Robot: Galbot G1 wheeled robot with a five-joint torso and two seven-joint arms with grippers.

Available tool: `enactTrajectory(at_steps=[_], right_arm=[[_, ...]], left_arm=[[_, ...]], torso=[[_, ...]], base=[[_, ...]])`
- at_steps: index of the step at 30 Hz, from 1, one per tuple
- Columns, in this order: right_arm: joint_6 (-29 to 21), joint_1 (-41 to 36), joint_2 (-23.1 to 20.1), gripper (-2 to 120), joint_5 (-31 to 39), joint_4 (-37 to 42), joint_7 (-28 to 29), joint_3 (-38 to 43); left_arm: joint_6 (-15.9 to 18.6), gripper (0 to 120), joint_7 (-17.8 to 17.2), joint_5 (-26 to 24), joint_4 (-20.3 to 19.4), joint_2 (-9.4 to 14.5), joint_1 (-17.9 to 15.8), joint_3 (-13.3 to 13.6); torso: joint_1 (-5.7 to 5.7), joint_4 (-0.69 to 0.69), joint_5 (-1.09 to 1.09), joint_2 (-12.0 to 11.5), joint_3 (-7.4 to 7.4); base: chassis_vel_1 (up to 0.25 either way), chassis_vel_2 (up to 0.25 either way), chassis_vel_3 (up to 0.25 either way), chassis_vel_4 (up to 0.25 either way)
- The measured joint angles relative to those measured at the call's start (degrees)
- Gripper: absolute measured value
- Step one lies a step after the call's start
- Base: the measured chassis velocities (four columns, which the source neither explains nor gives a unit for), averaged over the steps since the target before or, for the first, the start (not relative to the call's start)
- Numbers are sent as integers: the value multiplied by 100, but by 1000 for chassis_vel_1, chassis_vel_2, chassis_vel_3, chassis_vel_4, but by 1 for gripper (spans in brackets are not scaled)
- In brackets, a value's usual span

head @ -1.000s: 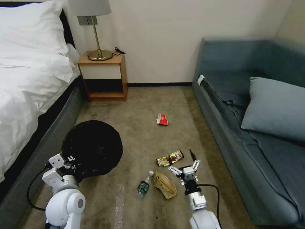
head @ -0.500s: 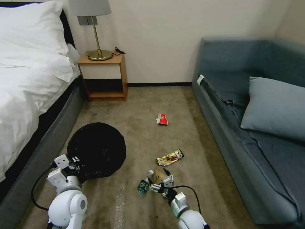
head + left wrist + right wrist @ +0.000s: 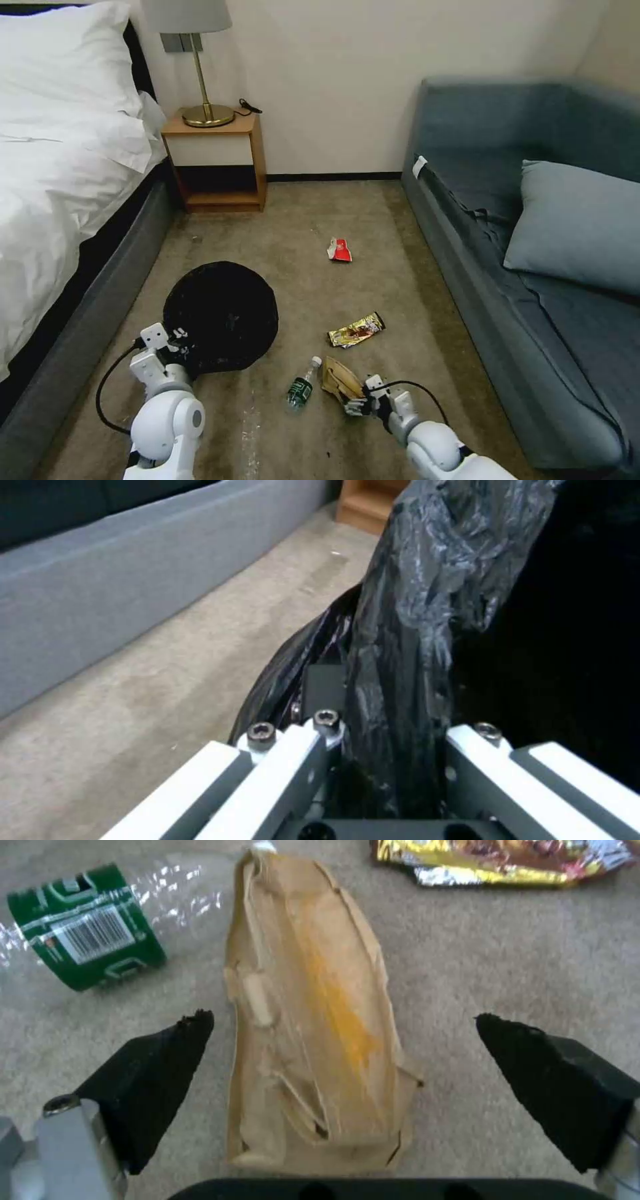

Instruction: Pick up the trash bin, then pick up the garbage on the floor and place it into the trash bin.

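Pinching one trash bin point(image 3: 221, 316) left hand point(image 3: 175, 339), right hand point(image 3: 343, 1030) spread astride one paper bag point(image 3: 310, 1015), four litter pieces

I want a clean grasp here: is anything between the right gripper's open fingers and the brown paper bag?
Nothing visible. The right gripper is open, its fingers straddling the brown paper bag. The bottle and gold wrapper lie outside the fingers.

paper bag point(image 3: 313, 1040) btwn spread R gripper point(image 3: 343, 1022) tips
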Motion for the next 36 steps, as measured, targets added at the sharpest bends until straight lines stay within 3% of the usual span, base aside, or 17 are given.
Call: enactTrajectory(at_steps=[15, 18, 22, 24, 27, 28, 34, 36], right_arm=[[261, 336, 253, 96, -187, -546, -277, -359], [361, 292, 355, 82, -268, -634, -280, -334], [408, 279, 430, 72, -302, -672, -267, -311], [458, 279, 459, 59, -341, -704, -248, -297], [474, 280, 459, 56, -345, -705, -237, -292], [495, 281, 454, 47, -353, -705, -222, -282], [506, 265, 422, 27, -360, -674, -191, -259], [535, 252, 410, 14, -370, -650, -182, -243]], left_arm=[[26, 1, -50, 63, -23, -11, 47, 105], [25, 1, -53, 63, -47, 6, 48, 108], [25, 1, -67, 63, -69, 7, 43, 125], [25, 1, -74, 64, -94, 0, 47, 142], [26, 1, -75, 65, -97, -2, 53, 143], [26, 1, -76, 65, -99, -3, 61, 143], [26, 1, -76, 66, -98, -20, 57, 138], [26, 1, -77, 69, -98, -32, 47, 142]], torso=[[0, 2, 0, 0, 0], [0, 2, 0, 0, 0], [0, 2, 0, 0, 0], [0, 2, 0, 0, 0], [0, 2, 0, 0, 0], [0, 2, 0, 0, 0], [0, 2, 0, 0, 0], [0, 2, 0, 0, 0]], base=[[0, 0, 0, 0], [0, 0, 0, 0], [0, 0, 0, 0], [0, 0, 0, 0], [0, 0, 0, 0], [0, 0, 0, 0], [0, 0, 0, 0], [0, 0, 0, 0]])
